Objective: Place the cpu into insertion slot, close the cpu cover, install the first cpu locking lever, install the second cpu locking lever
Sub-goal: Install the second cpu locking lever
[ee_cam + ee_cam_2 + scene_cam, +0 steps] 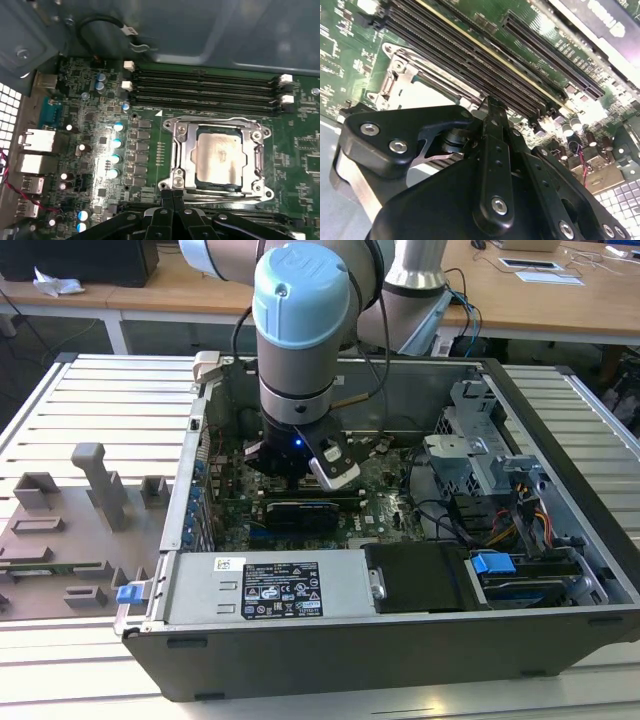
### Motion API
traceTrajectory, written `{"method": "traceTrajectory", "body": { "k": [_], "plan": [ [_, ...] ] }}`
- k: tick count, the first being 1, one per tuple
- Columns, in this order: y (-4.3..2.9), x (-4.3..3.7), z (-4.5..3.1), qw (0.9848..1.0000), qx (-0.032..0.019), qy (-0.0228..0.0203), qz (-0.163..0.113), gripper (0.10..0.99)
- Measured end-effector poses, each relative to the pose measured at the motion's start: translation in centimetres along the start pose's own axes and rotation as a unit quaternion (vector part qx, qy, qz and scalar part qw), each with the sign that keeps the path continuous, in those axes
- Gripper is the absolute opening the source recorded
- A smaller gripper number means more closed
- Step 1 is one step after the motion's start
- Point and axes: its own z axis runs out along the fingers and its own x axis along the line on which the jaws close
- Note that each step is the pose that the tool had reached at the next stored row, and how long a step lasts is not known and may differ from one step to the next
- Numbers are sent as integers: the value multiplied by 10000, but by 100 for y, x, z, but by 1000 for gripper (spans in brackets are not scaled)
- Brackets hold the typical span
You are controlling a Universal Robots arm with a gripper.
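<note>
The pale silvery square cpu (218, 159) sits in the socket under the closed silvery frame cover (181, 150); the black gripper (172, 197), fingers together and empty, hovers beside it, levers unclear.

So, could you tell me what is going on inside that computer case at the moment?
A robot arm is reaching down into an open computer case, working at the processor socket on the green motherboard. In the first wrist view, the cpu already lies in the insertion slot, and the cpu cover appears to be down around it. The tool sits at the socket's edge, fingers together and holding nothing visible.
</note>
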Motion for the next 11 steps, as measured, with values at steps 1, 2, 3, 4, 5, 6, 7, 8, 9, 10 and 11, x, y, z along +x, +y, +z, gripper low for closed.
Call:
{"method": "traceTrajectory", "body": {
  "k": [1, 2, 3, 4, 5, 6, 7, 8, 9, 10, 11],
  "plan": [
    [-1, 8, 9, 10000, -1, 2, -6, 106],
    [-2, 13, 15, 10000, -2, 3, -10, 106],
    [-3, 19, 22, 10000, -3, 3, -15, 106],
    [-5, 32, 35, 10000, -6, 6, -26, 106],
    [-5, 39, 42, 10000, -8, 6, -30, 106],
    [6, 58, 63, 10000, -6, 10, -42, 106],
    [26, 67, 76, 10000, -9, 13, -54, 106],
    [43, 68, 85, 10000, -15, 13, -63, 106],
    [55, 69, 90, 10000, -18, 14, -69, 106],
    [70, 67, 96, 10000, -22, 16, -77, 106],
    [82, 66, 101, 10000, -26, 16, -81, 106]
  ]
}}
